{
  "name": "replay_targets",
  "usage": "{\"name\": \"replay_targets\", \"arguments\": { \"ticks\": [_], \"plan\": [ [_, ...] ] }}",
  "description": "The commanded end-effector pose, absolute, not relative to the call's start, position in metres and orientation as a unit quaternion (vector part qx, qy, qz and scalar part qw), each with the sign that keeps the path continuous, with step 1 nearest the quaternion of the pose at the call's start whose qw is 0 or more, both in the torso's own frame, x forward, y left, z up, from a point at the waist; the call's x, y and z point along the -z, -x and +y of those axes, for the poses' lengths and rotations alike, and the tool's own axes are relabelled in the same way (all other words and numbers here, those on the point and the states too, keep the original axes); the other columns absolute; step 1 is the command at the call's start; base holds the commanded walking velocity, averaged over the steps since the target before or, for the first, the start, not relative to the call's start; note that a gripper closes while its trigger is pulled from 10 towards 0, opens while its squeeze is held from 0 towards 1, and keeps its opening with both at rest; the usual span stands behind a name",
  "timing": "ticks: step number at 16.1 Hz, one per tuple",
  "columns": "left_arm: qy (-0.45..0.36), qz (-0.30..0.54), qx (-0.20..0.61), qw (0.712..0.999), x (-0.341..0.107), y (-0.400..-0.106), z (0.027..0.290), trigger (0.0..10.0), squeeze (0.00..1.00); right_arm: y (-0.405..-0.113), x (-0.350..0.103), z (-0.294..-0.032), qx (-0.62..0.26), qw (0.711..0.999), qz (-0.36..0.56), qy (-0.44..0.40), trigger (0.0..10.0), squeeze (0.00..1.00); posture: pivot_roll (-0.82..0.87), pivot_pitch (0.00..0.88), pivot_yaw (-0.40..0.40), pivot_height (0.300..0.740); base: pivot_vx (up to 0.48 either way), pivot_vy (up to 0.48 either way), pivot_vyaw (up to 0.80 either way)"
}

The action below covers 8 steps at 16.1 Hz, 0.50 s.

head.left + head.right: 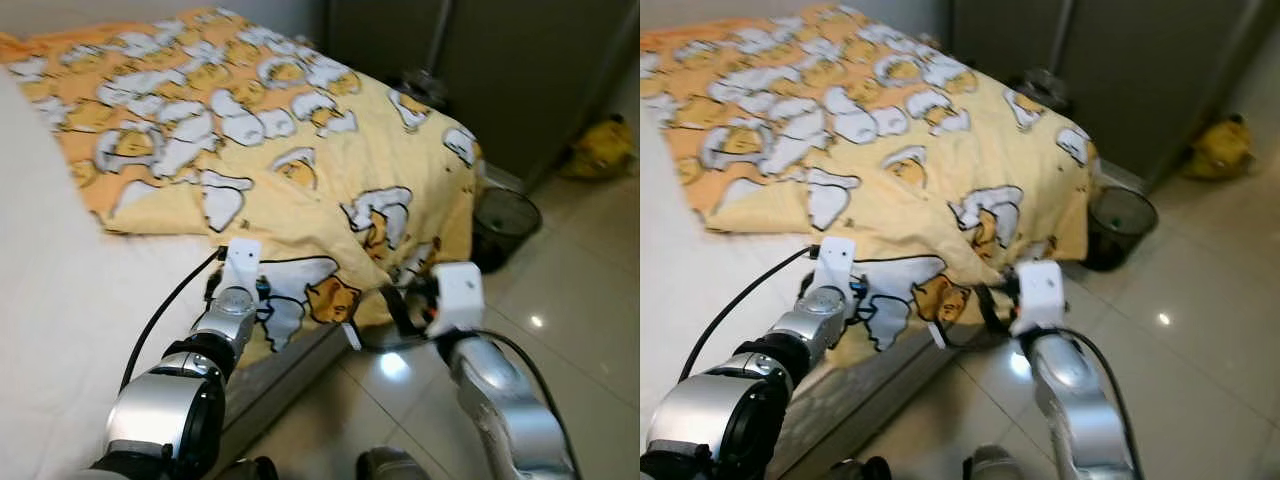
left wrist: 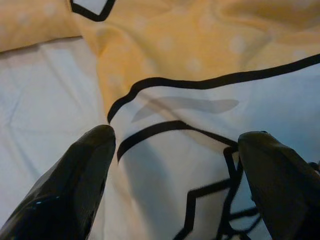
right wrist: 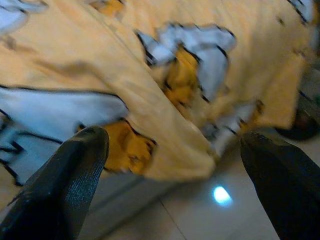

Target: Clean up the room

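Left eye view: yellow blanket (image 1: 260, 150) with white-and-orange cartoon print lies rumpled across the bed (image 1: 60, 300), covering its far part and foot corner; its near edge runs slanted over the white sheet and one fold droops over the bed's side toward the tiled floor (image 1: 580, 300). Left claw (image 1: 236, 272) sits over the blanket's near edge on the mattress. Right claw (image 1: 400, 305) hangs just off the bed's side, by the drooping fold, above the floor. Dark mesh bin (image 1: 505, 225) stands on the floor near the foot corner; a yellow bundle (image 1: 598, 148) lies farther off by the dark wardrobe (image 1: 520, 70). Open tile in front of bed and bin.

Left wrist view: left claw fingers (image 2: 75, 185) spread wide, blanket edge and white sheet between them, nothing gripped.

Right wrist view: blurred; right claw fingers (image 3: 65, 185) wide apart, blanket's hanging fold ahead, floor below, nothing held.
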<state>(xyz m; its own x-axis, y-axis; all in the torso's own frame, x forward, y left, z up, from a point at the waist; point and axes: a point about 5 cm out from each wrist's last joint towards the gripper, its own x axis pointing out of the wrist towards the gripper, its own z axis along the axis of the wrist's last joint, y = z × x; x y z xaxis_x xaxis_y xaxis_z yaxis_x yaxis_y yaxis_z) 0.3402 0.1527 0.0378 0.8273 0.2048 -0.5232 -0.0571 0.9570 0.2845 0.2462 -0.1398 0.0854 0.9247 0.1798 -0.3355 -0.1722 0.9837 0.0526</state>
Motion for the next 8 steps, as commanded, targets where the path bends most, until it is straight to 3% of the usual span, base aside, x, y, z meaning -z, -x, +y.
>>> {"name": "replay_targets", "arguments": {
  "ticks": [1, 5, 7, 8],
  "plan": [
    [-0.139, 0.282, -0.087, 0.945, -0.040, -0.341, 0.156, 10.0, 0.00, -0.242, -0.091, -0.141, -0.091, 0.982, 0.168, -0.009, 10.0, 0.00, -0.49, 0.156, 0.026, 0.740, 0.000, 0.000, 0.00],
    [-0.140, 0.298, -0.083, 0.941, -0.031, -0.335, 0.153, 10.0, 0.00, -0.231, -0.092, -0.143, -0.089, 0.979, 0.184, -0.006, 10.0, 0.00, -0.51, 0.162, 0.013, 0.740, 0.000, 0.000, 0.00],
    [-0.199, 0.293, -0.084, 0.931, -0.031, -0.333, 0.160, 10.0, 0.00, -0.228, -0.096, -0.143, -0.100, 0.977, 0.187, 0.003, 10.0, 0.00, -0.54, 0.159, -0.007, 0.740, 0.000, 0.000, 0.00],
    [-0.189, 0.306, -0.106, 0.927, -0.028, -0.331, 0.167, 10.0, 0.00, -0.226, -0.097, -0.145, -0.101, 0.977, 0.188, 0.005, 10.0, 0.00, -0.54, 0.153, -0.008, 0.740, 0.000, 0.000, 0.00]
  ]
}}
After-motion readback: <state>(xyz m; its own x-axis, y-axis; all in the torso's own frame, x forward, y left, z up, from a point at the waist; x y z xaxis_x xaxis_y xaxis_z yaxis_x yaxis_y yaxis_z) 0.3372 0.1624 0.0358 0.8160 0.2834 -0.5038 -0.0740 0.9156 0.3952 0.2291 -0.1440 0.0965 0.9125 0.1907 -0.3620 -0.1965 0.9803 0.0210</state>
